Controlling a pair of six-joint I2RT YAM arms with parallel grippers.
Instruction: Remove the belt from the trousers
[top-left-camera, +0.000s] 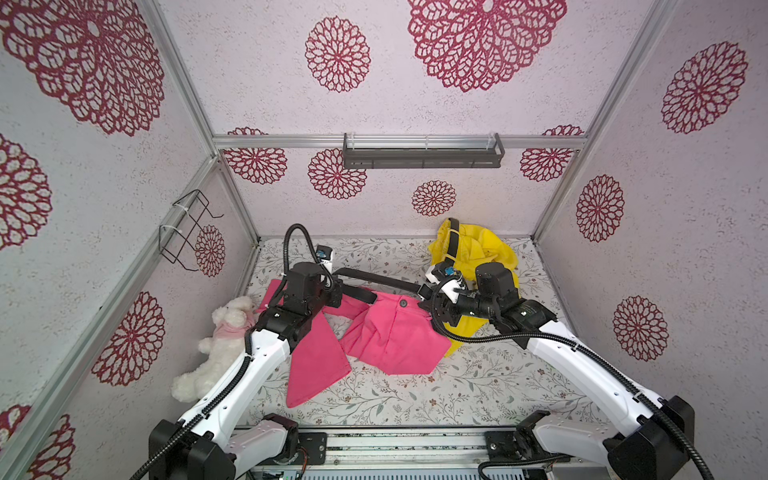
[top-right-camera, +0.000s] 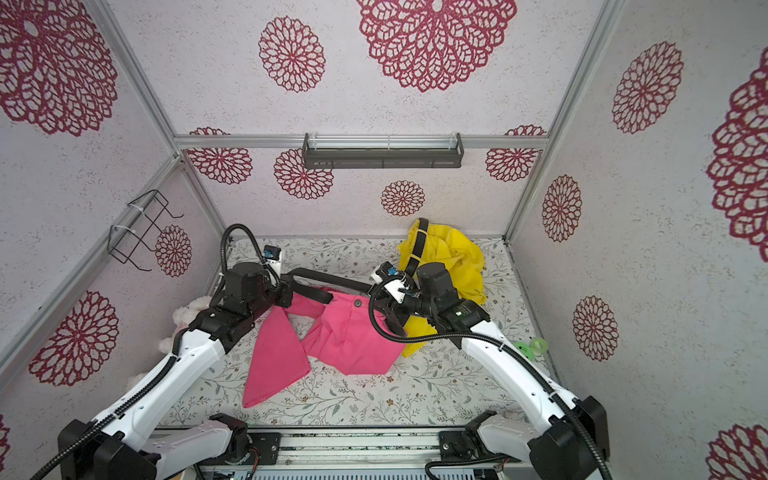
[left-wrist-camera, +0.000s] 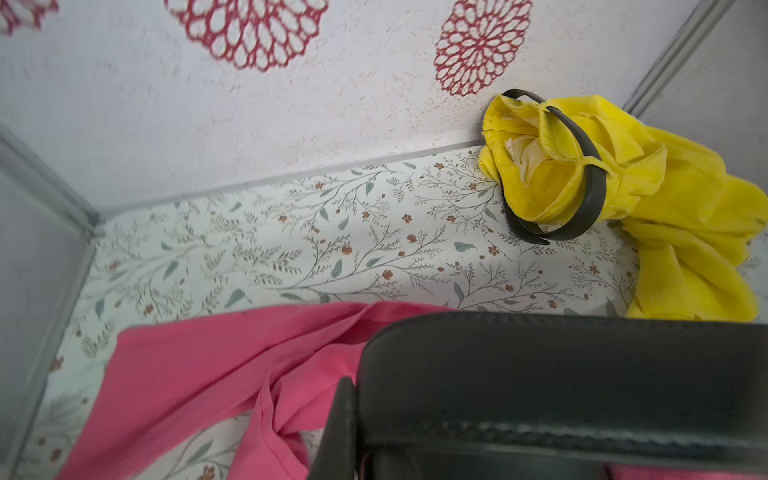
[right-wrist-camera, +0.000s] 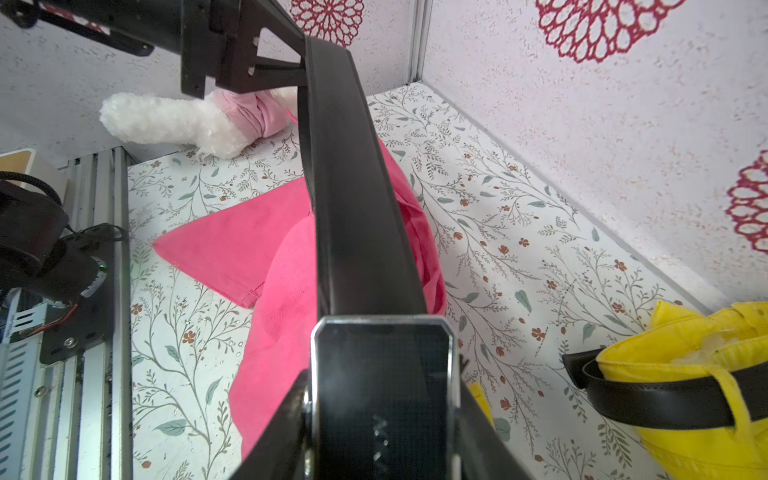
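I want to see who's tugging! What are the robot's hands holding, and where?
Both hold the pink trousers' black belt: left gripper pinches the strap at its fold, right gripper grips the buckle.

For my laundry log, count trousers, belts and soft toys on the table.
Trousers: 2 (pink fabric trousers, yellow fabric trousers)
Belts: 2 (black leather belt with silver buckle, black leather belt around yellow pair)
Soft toys: 1 (white plush toy)
Total: 5

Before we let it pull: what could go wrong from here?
Both the left tool and right tool grip the belt, with nothing pinning the pink trousers; a pull may drag them along. The yellow trousers lie right beside the right tool and could snag.
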